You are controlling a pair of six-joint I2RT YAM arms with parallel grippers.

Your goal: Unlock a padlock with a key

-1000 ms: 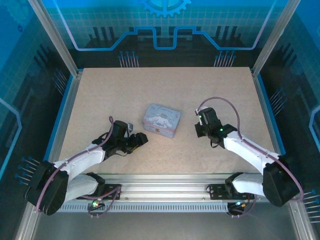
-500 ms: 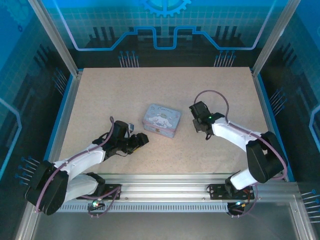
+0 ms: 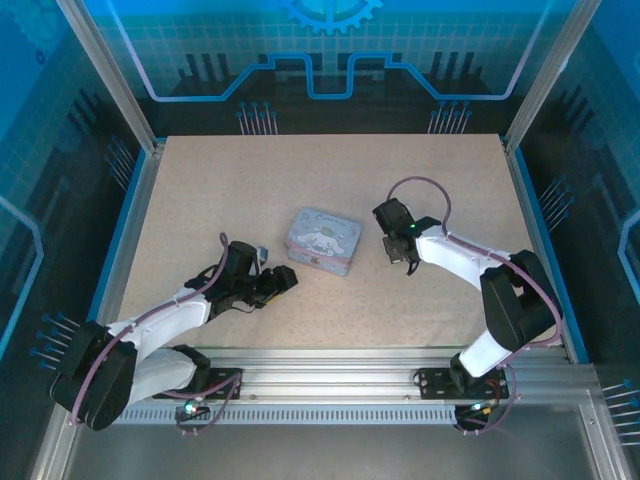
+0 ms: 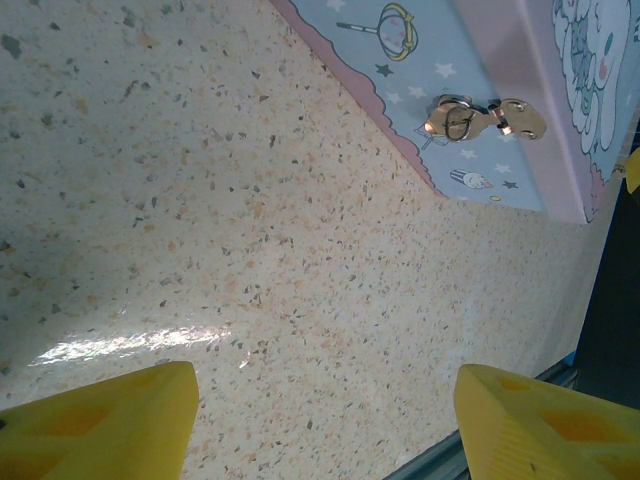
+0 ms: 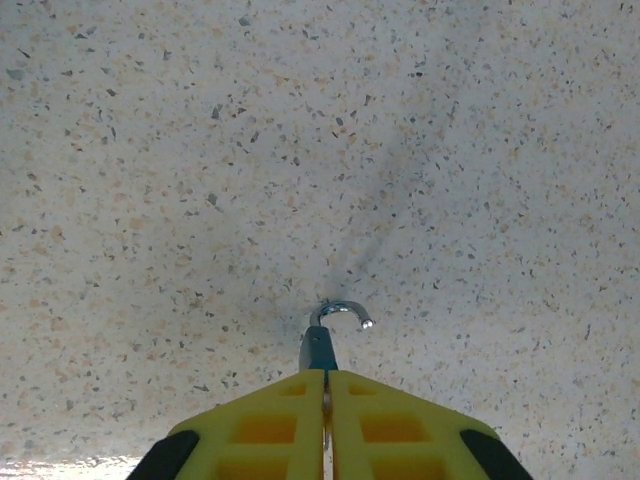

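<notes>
- Table [image 3: 200,200]: speckled and hard. A small metal part dropped here is likely to bounce or skid away from both arms.
- Tin box [image 3: 324,240]: lies at mid-table, between the two grippers. Its metal hasp [image 4: 485,115] faces the left wrist camera with nothing hanging in its ring. The right wrist stands just beside the box's right side, so a sideways swing could knock the box and shift it.
- Left gripper [image 4: 322,390]: the jaws are spread wide and hold nothing. It hangs low over bare table, near the box's front-left corner. Closing from here catches only air.
- Right gripper [image 5: 326,375]: the yellow fingers are pressed together to a thin seam, pinching the padlock [image 5: 317,350] at their very tips. Only a short part of the body sits inside the pinch. Any loosening or a brush against the table would probably let it slip or twist out.
- Padlock: held over bare table to the right of the box, apart from it. Its long axis runs in line with the fingers, with the body toward the gripper and the shackle end pointing away, down at the table.
- Shackle [image 5: 338,308]: curls over to the right in the wrist view and appears to end free, like an open hook. Whether it touches the table cannot be told. That hook could snag on the surface.
</notes>
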